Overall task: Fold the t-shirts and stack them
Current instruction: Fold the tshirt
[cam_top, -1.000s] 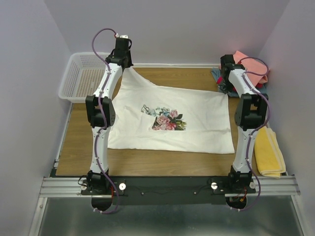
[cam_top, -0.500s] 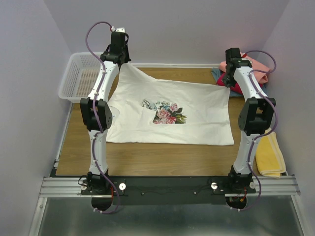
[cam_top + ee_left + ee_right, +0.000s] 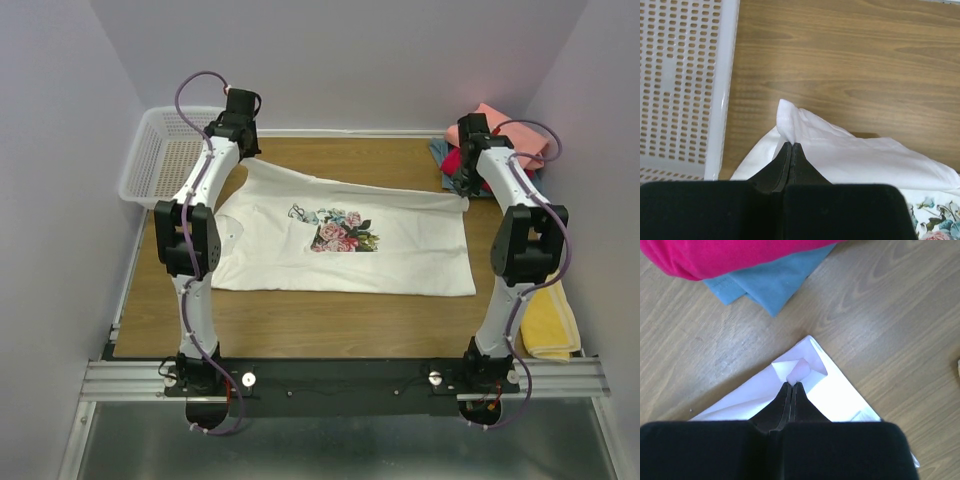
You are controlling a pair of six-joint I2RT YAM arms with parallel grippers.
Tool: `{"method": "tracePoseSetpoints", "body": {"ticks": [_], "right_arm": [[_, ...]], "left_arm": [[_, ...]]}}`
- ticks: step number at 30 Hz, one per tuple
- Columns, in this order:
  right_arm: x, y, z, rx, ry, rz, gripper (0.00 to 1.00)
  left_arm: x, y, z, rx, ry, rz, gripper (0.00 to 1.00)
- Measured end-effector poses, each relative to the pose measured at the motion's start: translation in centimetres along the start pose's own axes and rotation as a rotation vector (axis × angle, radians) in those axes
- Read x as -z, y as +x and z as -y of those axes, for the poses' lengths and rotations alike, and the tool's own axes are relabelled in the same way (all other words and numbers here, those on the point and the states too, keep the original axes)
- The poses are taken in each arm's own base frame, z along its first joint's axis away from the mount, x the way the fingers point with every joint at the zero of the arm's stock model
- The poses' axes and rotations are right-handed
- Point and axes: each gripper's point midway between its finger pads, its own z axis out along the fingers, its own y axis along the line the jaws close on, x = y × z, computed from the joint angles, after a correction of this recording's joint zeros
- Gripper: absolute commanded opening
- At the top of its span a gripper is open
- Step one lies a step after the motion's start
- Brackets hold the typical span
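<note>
The large white t-shirt with a rose print lies spread on the wooden table. My left gripper is shut on its far left corner, which is bunched at the tips. My right gripper is shut on the far right corner, where the cloth is folded over. Behind the right gripper sits a pile of folded t-shirts: salmon-pink, crimson and grey-blue.
A white mesh basket stands at the far left, close to the left gripper. A folded yellow cloth lies at the near right edge. Purple walls close in the table on three sides.
Both grippers have carried the shirt's far corners a little toward me. The near hem has slid away from me, and the cloth lies flatter and more stretched.
</note>
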Motion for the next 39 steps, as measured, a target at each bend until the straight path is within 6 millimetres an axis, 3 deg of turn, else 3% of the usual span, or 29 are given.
{"method": "tracePoseSetpoints", "body": {"ticks": [10, 15, 19, 26, 29, 30, 34, 39], "right_arm": [[1.7, 1.9, 2.0, 0.006, -0.006, -0.018, 0.01], [1.4, 3.8, 2.8, 0.020, -0.003, -0.058, 0.01], [0.9, 5.9, 3.8, 0.034, 0.009, -0.101, 0.01], [1.1, 7.5, 5.2, 0.044, 0.023, -0.123, 0.01], [0.9, 8.3, 5.6, 0.049, 0.031, -0.134, 0.09], [0.7, 8.7, 5.8, 0.051, 0.035, -0.142, 0.20], [0.2, 10.5, 6.7, 0.065, 0.051, -0.182, 0.45], [0.9, 13.1, 8.7, 0.074, 0.066, -0.223, 0.49]], "left_arm": [[5.6, 0.7, -2.0, 0.020, -0.030, 0.030, 0.00], [6.6, 2.2, -2.6, 0.025, -0.039, 0.020, 0.00], [6.9, 5.5, -3.6, 0.018, -0.062, -0.038, 0.00], [7.5, 9.8, -4.6, 0.019, -0.081, -0.106, 0.00], [7.7, 11.4, -4.9, 0.018, -0.085, -0.127, 0.00], [7.6, 12.0, -5.0, 0.020, -0.086, -0.134, 0.00], [7.3, 14.3, -5.2, 0.025, -0.088, -0.168, 0.00], [6.9, 18.4, -5.6, 0.041, -0.099, -0.256, 0.00]]}}
